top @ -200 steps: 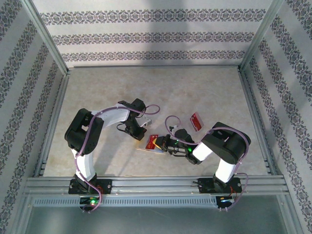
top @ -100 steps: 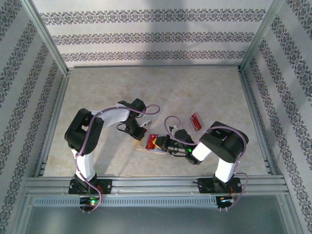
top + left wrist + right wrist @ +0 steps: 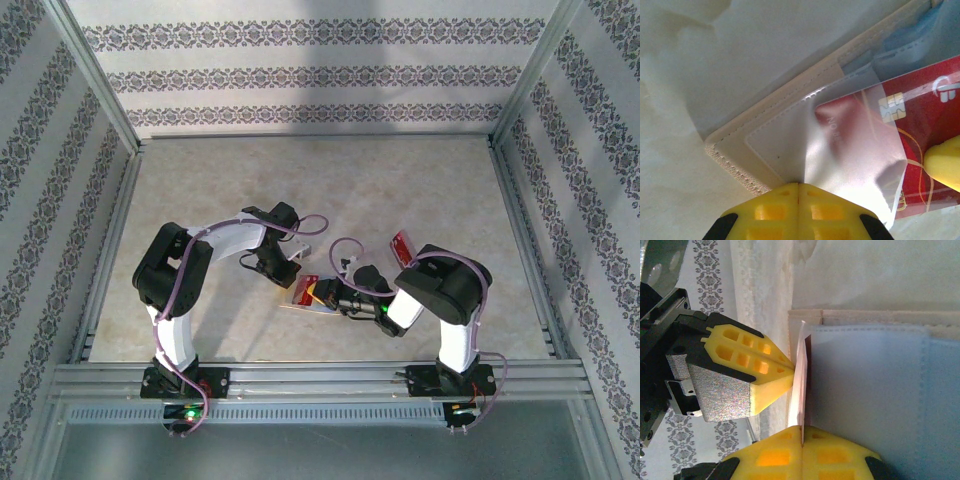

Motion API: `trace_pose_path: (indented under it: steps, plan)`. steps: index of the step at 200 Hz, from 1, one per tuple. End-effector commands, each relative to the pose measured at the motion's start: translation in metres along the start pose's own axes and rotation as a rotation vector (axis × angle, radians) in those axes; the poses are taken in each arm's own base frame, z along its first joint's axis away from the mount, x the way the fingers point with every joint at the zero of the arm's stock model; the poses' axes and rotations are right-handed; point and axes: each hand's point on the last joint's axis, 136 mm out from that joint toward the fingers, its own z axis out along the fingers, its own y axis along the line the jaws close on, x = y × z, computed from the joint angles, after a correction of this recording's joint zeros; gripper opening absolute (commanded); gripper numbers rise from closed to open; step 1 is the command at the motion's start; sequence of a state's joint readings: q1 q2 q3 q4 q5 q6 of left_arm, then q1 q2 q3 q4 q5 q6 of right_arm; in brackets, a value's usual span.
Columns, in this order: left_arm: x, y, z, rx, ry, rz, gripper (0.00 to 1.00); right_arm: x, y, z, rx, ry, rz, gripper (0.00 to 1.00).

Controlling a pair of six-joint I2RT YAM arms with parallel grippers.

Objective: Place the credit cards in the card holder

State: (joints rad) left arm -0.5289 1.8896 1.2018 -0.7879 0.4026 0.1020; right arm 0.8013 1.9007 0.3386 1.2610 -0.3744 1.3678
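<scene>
The tan card holder point(image 3: 765, 127) lies open on the table, its grey-lilac pockets point(image 3: 880, 390) facing up. My left gripper point(image 3: 798, 186) is shut on the holder's clear pocket film, lifting it. A red credit card point(image 3: 925, 107) with a gold chip has one end under that film. My right gripper point(image 3: 802, 432) is shut on this card's edge, seen edge-on, with the left gripper's yellow fingers point(image 3: 760, 370) just beyond it. From above, both grippers meet over the holder point(image 3: 300, 300) and the red card point(image 3: 310, 290); left gripper point(image 3: 285, 270), right gripper point(image 3: 335, 294). A second red card point(image 3: 401, 243) lies behind the right arm.
Metal rails point(image 3: 320, 378) run along the near edge, and patterned walls point(image 3: 320, 75) enclose the marbled table point(image 3: 400, 180). The right arm's elbow point(image 3: 445, 285) hangs over the table close to the second red card.
The right arm has shifted a little to the left, carrying the red card further toward the holder, and now partly covers the second red card. The left arm has stayed still.
</scene>
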Motion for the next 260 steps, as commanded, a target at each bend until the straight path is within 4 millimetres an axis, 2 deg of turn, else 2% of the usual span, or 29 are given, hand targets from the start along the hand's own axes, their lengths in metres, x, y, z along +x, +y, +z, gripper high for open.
trace_pose_path:
  steps: [1, 30, 44, 69, 84, 107, 138, 176, 222, 260]
  plan:
    - [0.010, 0.005, 0.007, -0.039, 0.041, 0.017, 0.00, 0.008, -0.012, 0.007, 0.052, 0.039, 0.019, 0.00]
    - [0.010, 0.005, 0.006, -0.039, 0.036, 0.021, 0.00, 0.013, -0.020, 0.007, 0.133, 0.072, 0.012, 0.00]
    - [0.009, 0.006, 0.003, -0.048, 0.029, 0.023, 0.00, 0.013, -0.017, 0.005, 0.153, 0.073, 0.005, 0.00]
    - [0.010, 0.004, 0.005, -0.037, 0.027, 0.022, 0.00, 0.012, -0.010, 0.002, 0.205, 0.085, -0.039, 0.12]
    - [0.009, 0.004, 0.003, -0.041, 0.026, 0.025, 0.00, 0.013, -0.013, -0.002, 0.267, 0.096, -0.052, 0.18]
    - [0.008, 0.004, 0.002, -0.043, 0.019, 0.025, 0.00, 0.010, -0.008, -0.006, 0.282, 0.080, -0.067, 0.21]
    - [0.009, 0.004, 0.001, -0.043, 0.018, 0.026, 0.00, 0.011, -0.012, -0.007, 0.324, 0.090, -0.072, 0.24]
    - [0.010, 0.002, 0.003, -0.032, 0.020, 0.026, 0.00, 0.010, -0.013, -0.007, 0.340, 0.087, -0.080, 0.24]
    - [0.009, 0.001, 0.004, -0.027, 0.021, 0.024, 0.00, 0.007, -0.008, 0.000, 0.356, 0.104, -0.105, 0.08]
    - [0.008, 0.002, 0.000, -0.038, 0.010, 0.022, 0.00, 0.006, -0.006, 0.007, 0.367, 0.122, -0.111, 0.07]
